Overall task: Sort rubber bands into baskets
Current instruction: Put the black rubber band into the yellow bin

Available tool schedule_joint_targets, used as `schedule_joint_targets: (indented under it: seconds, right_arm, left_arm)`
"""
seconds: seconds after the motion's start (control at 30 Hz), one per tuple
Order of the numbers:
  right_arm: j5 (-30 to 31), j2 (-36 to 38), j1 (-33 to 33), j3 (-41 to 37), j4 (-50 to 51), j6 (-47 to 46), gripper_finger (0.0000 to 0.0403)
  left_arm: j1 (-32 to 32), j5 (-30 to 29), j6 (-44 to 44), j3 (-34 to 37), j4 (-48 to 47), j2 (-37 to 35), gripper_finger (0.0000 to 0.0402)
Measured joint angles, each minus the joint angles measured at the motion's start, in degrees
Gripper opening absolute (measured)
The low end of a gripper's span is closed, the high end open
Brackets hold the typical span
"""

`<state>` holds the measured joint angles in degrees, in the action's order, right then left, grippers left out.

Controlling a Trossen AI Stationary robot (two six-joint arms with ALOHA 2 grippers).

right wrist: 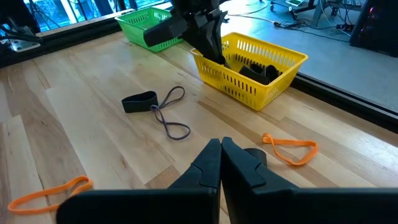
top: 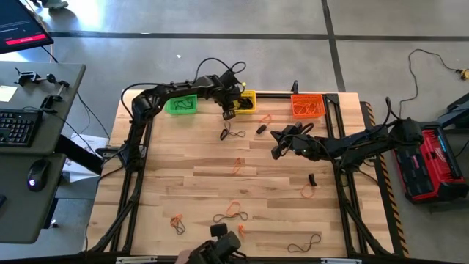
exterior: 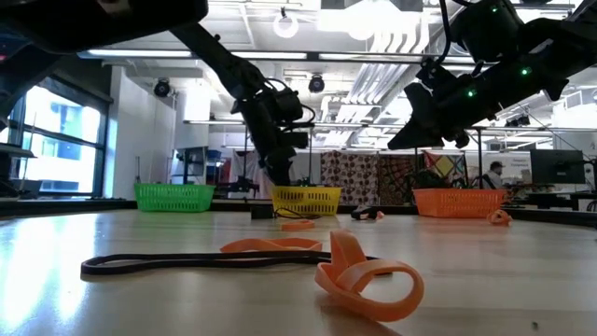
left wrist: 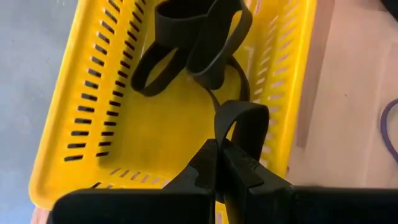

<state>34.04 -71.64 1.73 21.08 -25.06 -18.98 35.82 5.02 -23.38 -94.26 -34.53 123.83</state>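
Three small lattice baskets stand in a row along the table's far edge, at twelve o'clock: a green basket [top: 180, 105] toward eleven, a yellow basket [top: 246, 101] in the middle, an orange basket [top: 307, 105] toward one. Wide black bands [left wrist: 186, 43] lie curled inside the yellow one. Loose rubber bands lie scattered over the wood: a dark thin loop [top: 233, 133] near centre, an orange band [top: 238, 166] below it, more orange bands [top: 236, 210] toward six.

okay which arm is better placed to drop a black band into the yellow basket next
Left. The left gripper is shut on a black band over the yellow basket. The right gripper hangs shut above the bare table.
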Motion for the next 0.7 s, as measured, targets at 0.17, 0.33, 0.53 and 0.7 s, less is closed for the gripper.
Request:
schedule_joint_targets:
  seconds: [0.17,0.33,0.53,0.7]
  right_arm:
    - [0.0,0.0,0.0,0.0,0.0,0.0,0.0]
    - [0.0,0.0,0.0,0.0,0.0,0.0,0.0]
    - [0.0,0.0,0.0,0.0,0.1,0.0,0.0]
    - [0.0,0.0,0.0,0.0,0.2,0.0,0.0]
  left_arm:
    - [0.0,-0.8,-0.8,0.0,0.4,0.0,0.0004]
    - [-0.1,-1.7,-0.9,0.0,0.5,0.0,0.0023]
    - [-0.4,-3.3,-0.9,0.0,0.5,0.0,0.0053]
    - [-0.8,-4.8,-1.4,0.0,0.3,-0.2,0.0079]
